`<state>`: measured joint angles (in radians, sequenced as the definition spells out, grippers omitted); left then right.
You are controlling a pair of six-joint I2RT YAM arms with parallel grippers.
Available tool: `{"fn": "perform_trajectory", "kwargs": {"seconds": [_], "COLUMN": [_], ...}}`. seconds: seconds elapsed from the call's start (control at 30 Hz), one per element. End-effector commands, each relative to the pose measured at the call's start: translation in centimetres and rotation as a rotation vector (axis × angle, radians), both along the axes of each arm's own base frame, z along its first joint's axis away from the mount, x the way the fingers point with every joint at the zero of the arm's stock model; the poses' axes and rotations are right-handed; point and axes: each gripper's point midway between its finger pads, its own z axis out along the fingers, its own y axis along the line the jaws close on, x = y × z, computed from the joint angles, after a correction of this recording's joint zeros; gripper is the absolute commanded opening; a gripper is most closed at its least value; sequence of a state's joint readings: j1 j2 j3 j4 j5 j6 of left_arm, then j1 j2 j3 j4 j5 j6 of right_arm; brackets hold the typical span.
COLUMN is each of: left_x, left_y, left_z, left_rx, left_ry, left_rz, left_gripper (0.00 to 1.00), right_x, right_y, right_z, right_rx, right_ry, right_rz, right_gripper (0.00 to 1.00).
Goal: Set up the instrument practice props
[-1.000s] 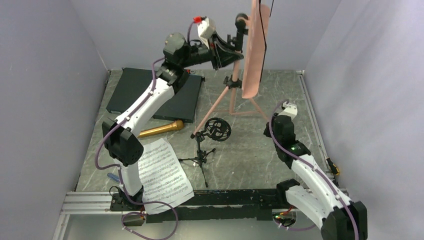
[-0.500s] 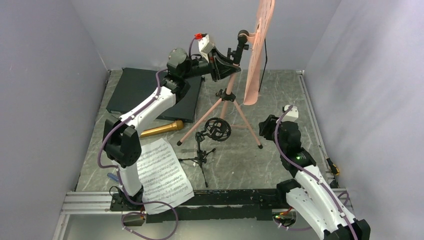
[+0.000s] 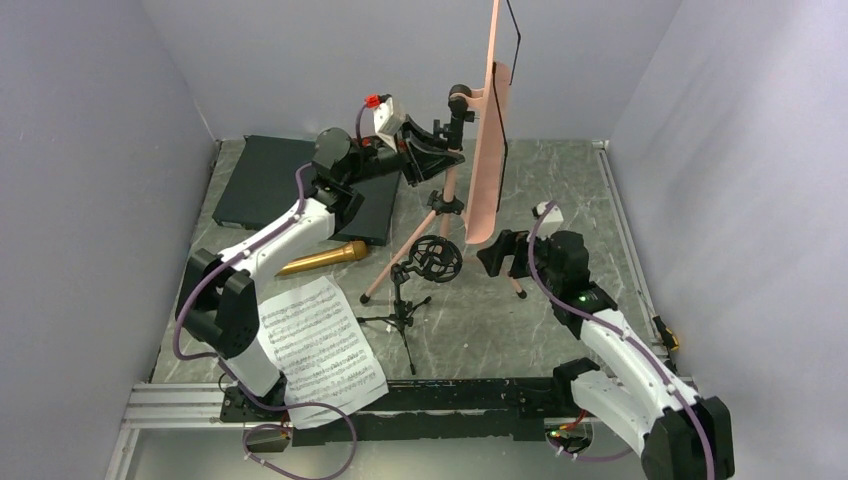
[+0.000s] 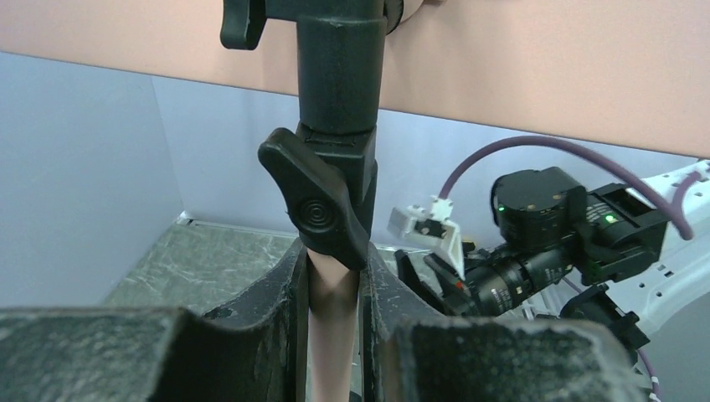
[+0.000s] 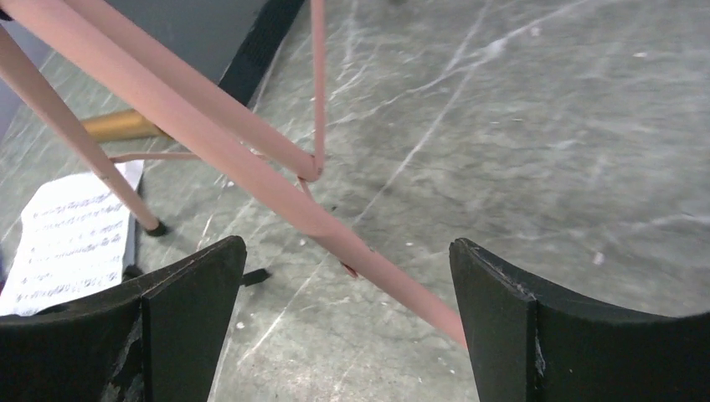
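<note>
The pink music stand (image 3: 487, 140) is upright at the middle back, its tripod legs spread. My left gripper (image 3: 443, 160) is shut on its pole, just below the black clamp knob (image 4: 314, 209); the pink pole (image 4: 332, 335) fills the gap between the jaws. My right gripper (image 3: 497, 255) is open low by the stand's right leg. That leg (image 5: 251, 167) runs slantwise between the wide jaws, touching neither. The gold microphone (image 3: 322, 257) lies left of the small black mic stand (image 3: 405, 300). A sheet-music page (image 3: 320, 345) lies at the front left.
A flat black box (image 3: 300, 185) lies at the back left, behind the left arm. Grey walls close in the marble table (image 3: 560, 190) on three sides. A metal rail (image 3: 180, 405) runs along the near edge.
My right gripper has opened and moved left. The left arm has brought the stand down and leftward.
</note>
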<state>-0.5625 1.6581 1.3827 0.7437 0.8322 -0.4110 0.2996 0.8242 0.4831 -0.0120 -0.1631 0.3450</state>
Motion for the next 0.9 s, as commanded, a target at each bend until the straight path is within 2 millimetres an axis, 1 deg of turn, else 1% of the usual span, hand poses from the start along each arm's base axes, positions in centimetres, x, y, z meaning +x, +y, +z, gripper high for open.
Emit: {"fn": "perform_trajectory", "kwargs": {"seconds": [0.0, 0.07, 0.13, 0.23, 0.3, 0.33, 0.47, 0.5, 0.63, 0.77, 0.87], "left_x": [-4.1, -4.3, -4.6, -4.5, -4.1, -3.9, -3.1, -2.9, -2.4, -1.9, -1.2], "left_y": [2.4, 2.5, 2.6, 2.5, 2.5, 2.4, 2.1, 1.9, 1.5, 1.3, 0.7], "left_z": [7.0, 6.6, 6.2, 5.8, 5.7, 5.5, 5.4, 5.4, 5.8, 6.2, 5.8], "left_rx": [-0.154, -0.147, -0.135, -0.121, -0.12, -0.12, -0.123, -0.122, -0.126, -0.15, -0.146], "left_ry": [-0.181, -0.18, -0.186, -0.178, -0.172, -0.168, -0.158, -0.158, -0.177, -0.21, -0.197], "left_rz": [-0.001, -0.007, -0.026, -0.038, -0.034, -0.035, -0.041, -0.042, -0.047, -0.049, -0.065], "left_gripper": [0.03, 0.03, 0.03, 0.03, 0.03, 0.03, 0.03, 0.03, 0.03, 0.03, 0.03], "right_x": [1.0, 1.6, 2.0, 2.1, 2.2, 2.3, 2.8, 3.0, 3.6, 3.3, 3.2], "right_y": [3.5, 3.9, 4.6, 5.6, 5.7, 5.8, 4.8, 4.4, 1.9, 0.6, 0.0], "right_z": [3.1, 2.8, 2.7, 2.8, 2.8, 2.8, 1.8, 1.5, 0.7, 1.6, 1.8], "right_rx": [0.055, 0.054, 0.057, 0.064, 0.06, 0.057, 0.015, 0.005, -0.032, -0.023, -0.044], "right_ry": [-0.1, -0.089, -0.083, -0.086, -0.096, -0.103, -0.098, -0.093, -0.062, -0.096, -0.097], "right_rz": [0.184, 0.19, 0.22, 0.253, 0.249, 0.243, 0.175, 0.15, -0.004, -0.077, -0.106], "right_gripper": [0.96, 0.94, 0.86, 0.65, 0.53, 0.45, 0.07, 0.0, 0.0, 0.0, 0.0]}}
